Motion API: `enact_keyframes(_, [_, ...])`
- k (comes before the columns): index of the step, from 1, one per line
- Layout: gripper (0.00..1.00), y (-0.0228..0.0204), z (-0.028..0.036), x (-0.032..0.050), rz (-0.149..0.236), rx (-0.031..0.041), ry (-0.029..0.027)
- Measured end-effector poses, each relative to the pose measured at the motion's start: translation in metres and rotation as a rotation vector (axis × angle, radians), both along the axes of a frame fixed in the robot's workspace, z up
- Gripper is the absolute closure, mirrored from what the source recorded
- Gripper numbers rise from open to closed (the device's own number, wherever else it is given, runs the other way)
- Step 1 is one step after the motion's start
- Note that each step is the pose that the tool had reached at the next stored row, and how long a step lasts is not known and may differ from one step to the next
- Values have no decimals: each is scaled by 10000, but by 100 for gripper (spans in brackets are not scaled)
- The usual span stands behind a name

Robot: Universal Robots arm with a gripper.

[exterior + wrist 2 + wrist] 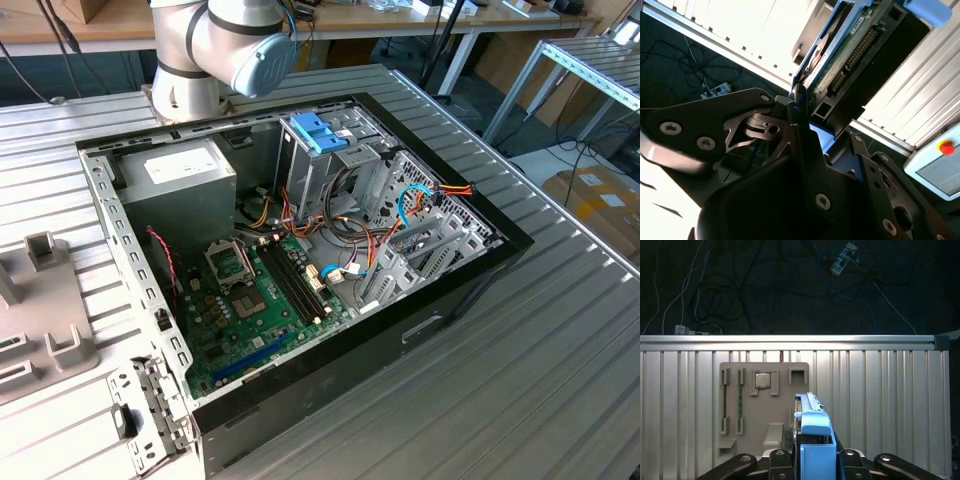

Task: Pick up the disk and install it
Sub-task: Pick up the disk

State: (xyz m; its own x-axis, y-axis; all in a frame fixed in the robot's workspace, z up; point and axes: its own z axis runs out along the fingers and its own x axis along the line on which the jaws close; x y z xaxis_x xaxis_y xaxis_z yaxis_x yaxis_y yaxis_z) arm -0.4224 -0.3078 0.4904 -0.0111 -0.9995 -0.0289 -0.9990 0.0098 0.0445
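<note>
In both wrist views my gripper [813, 460] [807, 117] is shut on the disk [812, 426], which stands on edge between the black fingers. A blue plastic rail runs along its edge. The second wrist view shows the disk's [847, 47] green circuit board side and its row of connector pins. The disk hangs above the ribbed metal table [880, 400], over the edge of a grey parts tray [765, 405]. In the exterior view the open computer case [470, 300] lies on its side, with its metal drive cage [345, 165] near the back.
A light-blue bracket [318, 130] tops the drive cage. A grey power-supply box [180, 175], the green motherboard [255, 300] and loose cables [420, 200] lie in the case. The arm's base [220, 50] stands behind it. The tray holds a processor [764, 380]. A red-buttoned pendant [946, 147] is nearby.
</note>
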Motion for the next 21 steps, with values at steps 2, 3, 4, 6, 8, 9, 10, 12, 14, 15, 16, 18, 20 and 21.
enact_keyframes(2, [63, 0, 0, 27, 0, 0, 0])
enact_keyframes(3, [63, 0, 0, 43, 0, 0, 0])
enact_keyframes(4, [63, 0, 0, 56, 0, 0, -1])
enact_keyframes(6, [63, 0, 0, 88, -1, 0, 0])
enact_keyframes(8, [63, 0, 0, 130, 0, 0, 0])
enact_keyframes(9, [63, 0, 0, 154, -1, 0, 1])
enact_keyframes(10, [63, 0, 0, 175, 0, 0, 1])
enact_keyframes(12, [63, 0, 0, 199, 0, 0, 0])
enact_keyframes(14, [63, 0, 0, 224, 0, 0, 0])
enact_keyframes(15, [63, 0, 0, 241, -1, 0, -1])
enact_keyframes(16, [63, 0, 0, 252, -1, 0, 0])
enact_keyframes(18, [63, 0, 0, 276, 0, 0, 0])
enact_keyframes(20, [63, 0, 0, 299, 0, 0, -1])
enact_keyframes(21, [63, 0, 0, 309, 0, 0, 0])
